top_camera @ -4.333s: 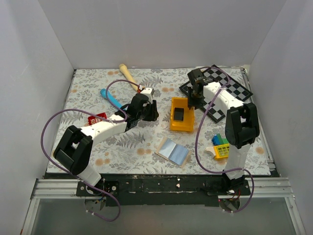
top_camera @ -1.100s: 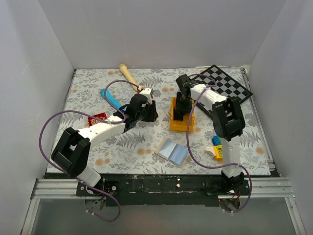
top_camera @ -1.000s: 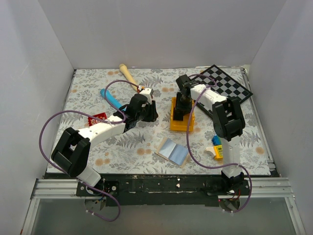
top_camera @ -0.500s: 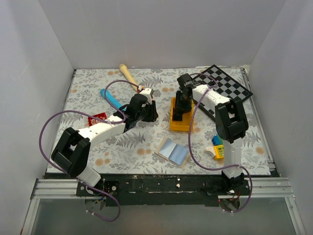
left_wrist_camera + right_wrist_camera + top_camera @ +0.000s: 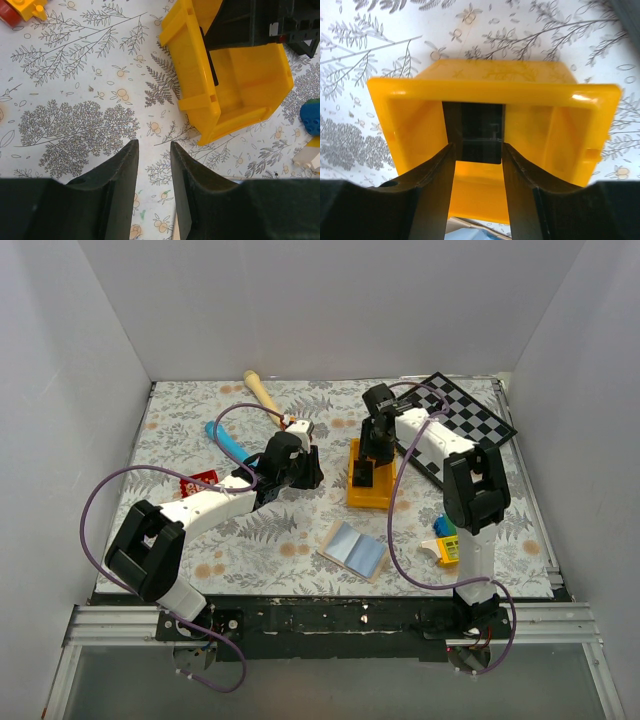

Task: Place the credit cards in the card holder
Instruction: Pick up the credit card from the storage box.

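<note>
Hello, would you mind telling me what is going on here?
The right gripper is down in the yellow bin, fingers part open around a dark card. The left gripper hangs open over the table, holding nothing. The card holder lies open near the front; a red card sits at the left.

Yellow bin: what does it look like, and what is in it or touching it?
The bin is a small open-topped box of glossy yellow-orange plastic with a thick rim. It stands upright on the leaf-patterned table, left of the checkerboard. A dark card is inside it. The right hand reaches in from above, one finger on each side of the card.
</note>
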Available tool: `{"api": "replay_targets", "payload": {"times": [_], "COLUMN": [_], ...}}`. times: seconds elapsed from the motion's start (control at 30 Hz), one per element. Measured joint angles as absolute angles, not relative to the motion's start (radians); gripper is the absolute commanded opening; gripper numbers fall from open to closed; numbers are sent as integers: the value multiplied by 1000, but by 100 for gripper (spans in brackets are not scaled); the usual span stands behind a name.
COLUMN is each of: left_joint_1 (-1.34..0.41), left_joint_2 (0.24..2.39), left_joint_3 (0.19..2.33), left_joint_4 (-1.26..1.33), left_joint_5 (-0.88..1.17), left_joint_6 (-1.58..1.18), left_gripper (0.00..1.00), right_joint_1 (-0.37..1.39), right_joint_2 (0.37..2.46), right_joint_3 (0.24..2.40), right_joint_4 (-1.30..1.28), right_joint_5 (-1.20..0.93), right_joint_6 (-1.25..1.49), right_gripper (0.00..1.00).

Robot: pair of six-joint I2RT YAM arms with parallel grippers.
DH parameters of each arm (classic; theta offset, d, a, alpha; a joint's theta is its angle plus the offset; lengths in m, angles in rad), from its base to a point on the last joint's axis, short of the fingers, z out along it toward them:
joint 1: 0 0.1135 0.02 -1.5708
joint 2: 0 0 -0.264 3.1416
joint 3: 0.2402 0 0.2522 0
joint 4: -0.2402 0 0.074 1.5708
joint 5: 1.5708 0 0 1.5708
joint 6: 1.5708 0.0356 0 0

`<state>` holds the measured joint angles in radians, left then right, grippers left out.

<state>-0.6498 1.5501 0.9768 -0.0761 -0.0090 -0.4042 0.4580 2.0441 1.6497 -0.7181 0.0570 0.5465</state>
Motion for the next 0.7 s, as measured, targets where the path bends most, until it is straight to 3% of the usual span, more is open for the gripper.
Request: {"api": "replay_targets", "payload": {"times": [0.3, 0.33, 0.7], "left_joint_1": [-650, -650, -650], "left_joint_2": [1551, 1551, 1551], "left_joint_3": [977, 977, 977], "left_joint_4": [-76, -76, -76], "left_joint_5": [13, 15, 19], "left_joint_6": [-404, -404, -404], "left_gripper": [31, 31, 31], "right_joint_1": [458, 458, 458], "right_joint_2": [2088, 2090, 2118], "right_joint_3": [1712, 1712, 1705], "right_joint_4": [-786, -787, -781], "right_joint_5": [126, 126, 100], "right_joint_6": [551, 551, 559], "right_gripper": [55, 63, 63]}}
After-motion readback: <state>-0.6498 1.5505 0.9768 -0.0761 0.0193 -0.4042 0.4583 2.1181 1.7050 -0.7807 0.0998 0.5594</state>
